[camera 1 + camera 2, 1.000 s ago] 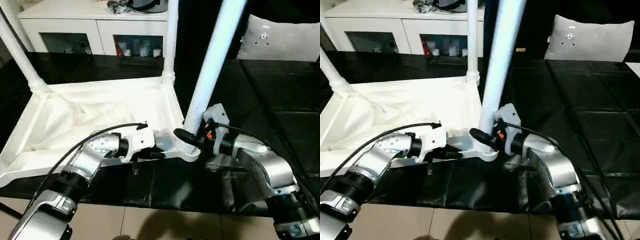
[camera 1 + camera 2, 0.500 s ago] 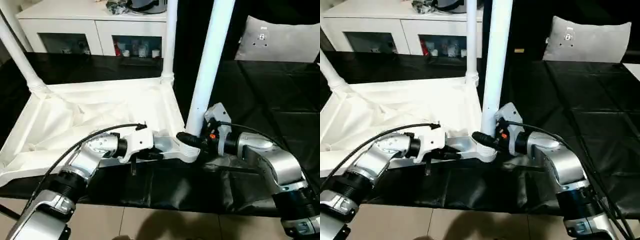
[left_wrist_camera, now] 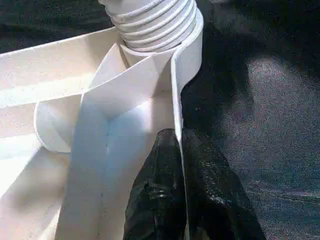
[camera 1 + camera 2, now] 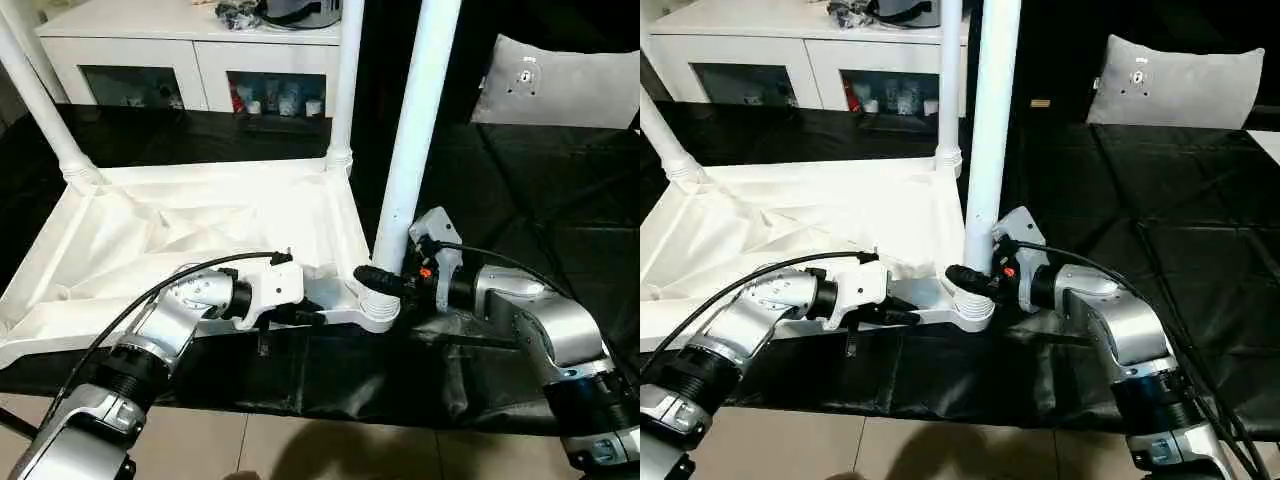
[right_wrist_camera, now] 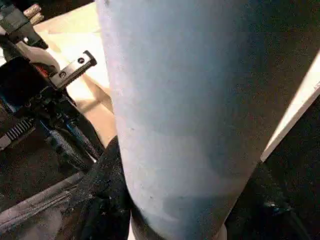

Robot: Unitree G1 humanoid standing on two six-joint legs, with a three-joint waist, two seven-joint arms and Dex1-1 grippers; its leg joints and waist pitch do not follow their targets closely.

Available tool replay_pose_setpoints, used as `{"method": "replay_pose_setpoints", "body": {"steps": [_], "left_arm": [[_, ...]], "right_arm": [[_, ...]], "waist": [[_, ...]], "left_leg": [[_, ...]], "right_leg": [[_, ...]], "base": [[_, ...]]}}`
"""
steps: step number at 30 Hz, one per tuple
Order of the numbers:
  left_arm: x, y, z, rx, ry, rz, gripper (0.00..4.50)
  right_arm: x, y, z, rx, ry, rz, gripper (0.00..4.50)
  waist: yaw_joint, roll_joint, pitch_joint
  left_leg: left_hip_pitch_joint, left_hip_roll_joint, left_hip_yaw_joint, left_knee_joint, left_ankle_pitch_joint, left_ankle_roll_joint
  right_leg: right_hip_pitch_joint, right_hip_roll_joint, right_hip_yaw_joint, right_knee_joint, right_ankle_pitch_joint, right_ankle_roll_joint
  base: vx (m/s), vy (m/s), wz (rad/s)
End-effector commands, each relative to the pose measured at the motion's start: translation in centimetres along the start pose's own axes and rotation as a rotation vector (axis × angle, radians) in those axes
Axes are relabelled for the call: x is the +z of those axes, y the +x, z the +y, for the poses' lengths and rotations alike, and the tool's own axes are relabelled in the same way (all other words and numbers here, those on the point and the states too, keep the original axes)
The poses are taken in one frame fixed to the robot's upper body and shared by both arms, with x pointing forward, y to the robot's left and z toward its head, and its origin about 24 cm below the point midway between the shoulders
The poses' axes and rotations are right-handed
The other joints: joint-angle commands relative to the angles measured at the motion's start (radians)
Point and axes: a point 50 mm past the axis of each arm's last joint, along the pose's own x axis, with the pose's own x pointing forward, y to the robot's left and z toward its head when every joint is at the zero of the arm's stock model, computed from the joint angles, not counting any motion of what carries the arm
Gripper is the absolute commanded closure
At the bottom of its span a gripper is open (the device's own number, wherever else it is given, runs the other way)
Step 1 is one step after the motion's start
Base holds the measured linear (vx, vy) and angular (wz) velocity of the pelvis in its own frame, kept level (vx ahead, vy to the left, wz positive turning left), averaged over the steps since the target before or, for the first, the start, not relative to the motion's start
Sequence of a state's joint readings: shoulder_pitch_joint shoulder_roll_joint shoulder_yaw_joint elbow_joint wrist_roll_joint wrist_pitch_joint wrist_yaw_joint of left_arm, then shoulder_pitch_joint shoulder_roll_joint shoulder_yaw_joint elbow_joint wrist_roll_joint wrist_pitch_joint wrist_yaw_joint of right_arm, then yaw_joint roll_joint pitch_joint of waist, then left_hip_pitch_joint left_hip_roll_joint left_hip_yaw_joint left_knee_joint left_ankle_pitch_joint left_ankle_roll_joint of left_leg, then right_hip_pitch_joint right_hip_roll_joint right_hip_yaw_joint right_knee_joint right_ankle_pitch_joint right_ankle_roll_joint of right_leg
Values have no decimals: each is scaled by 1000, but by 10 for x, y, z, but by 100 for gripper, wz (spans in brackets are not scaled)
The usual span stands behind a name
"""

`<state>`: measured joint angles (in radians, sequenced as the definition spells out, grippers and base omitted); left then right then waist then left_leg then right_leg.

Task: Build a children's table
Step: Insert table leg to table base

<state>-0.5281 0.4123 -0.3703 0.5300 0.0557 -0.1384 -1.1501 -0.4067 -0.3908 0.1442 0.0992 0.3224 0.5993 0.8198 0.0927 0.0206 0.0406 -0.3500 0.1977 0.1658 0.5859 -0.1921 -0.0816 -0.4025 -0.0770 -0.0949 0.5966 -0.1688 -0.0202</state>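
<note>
Leg [image 4: 415,140] now upright, formerly tilted; no legible writing.

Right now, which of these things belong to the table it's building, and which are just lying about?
Part of the job:
- upturned white table top
- near leg in the right gripper
- two legs at the far corners
- left gripper, pinching the rim

Just lying about:
- white cabinet
- grey cushion

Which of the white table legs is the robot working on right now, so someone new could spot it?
Start at the square white plastic table top, upside down on the black-covered work surface. Three long white legs rise from its corners. The wanted leg stands at the near corner socket, the one with the right hand clamped round its base.
</note>
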Motion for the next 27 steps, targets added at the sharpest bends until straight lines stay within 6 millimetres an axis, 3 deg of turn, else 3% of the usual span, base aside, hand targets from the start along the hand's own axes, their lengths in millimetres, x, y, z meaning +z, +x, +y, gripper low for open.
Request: {"method": "replay_pose_setpoints", "body": {"steps": [1,4,7,9,15,22,23,27], "left_arm": [[-3,3,-7,-58,20,27,450],[-3,3,-4,-25,14,21,450],[-3,2,-3,-7,3,16,450],[-2,2,-2,8,-13,2,450],[-3,2,-2,26,-24,-3,450],[-3,2,0,48,-34,-2,450],[-3,2,0,48,-34,-2,450],[-4,2,-1,45,-31,6,450]], "right_arm": [[-13,0,-3,-1,60,34,259],[-20,-2,-6,1,145,-26,259],[-24,-3,-7,7,202,-78,259],[-30,-5,-6,9,244,-121,259],[-45,-6,-1,-2,282,-165,259],[-58,-7,3,-58,191,-187,259],[-61,-7,3,-62,168,-172,259],[-67,-6,4,-68,82,-107,259]], "waist": [[6,-11,-60],[7,-6,-61],[7,-9,-61],[7,-1,-61],[10,1,-61],[10,2,-57],[10,10,-56],[7,4,-55]], "left_leg": [[-3,28,-3,-65,-168,21],[-3,29,-3,-65,-172,21],[-3,29,-3,-65,-178,22],[-3,28,-3,-65,-189,20],[-1,29,-5,-68,-202,17],[1,28,-7,-72,-244,13],[0,28,-8,-73,-246,12],[1,27,-8,-74,-257,16]], "right_leg": [[58,-72,54,-72,-294,-143],[57,-72,53,-71,-282,-151],[59,-72,52,-73,-285,-154],[57,-73,52,-75,-289,-154],[56,-72,51,-78,-300,-150],[53,-74,49,-90,-387,-122],[54,-73,49,-89,-389,-120],[53,-72,49,-92,-404,-113]], "base": [[0,0,0],[0,0,0],[0,0,0],[0,0,0],[0,0,0],[0,0,0],[0,0,0],[0,0,0]]}}
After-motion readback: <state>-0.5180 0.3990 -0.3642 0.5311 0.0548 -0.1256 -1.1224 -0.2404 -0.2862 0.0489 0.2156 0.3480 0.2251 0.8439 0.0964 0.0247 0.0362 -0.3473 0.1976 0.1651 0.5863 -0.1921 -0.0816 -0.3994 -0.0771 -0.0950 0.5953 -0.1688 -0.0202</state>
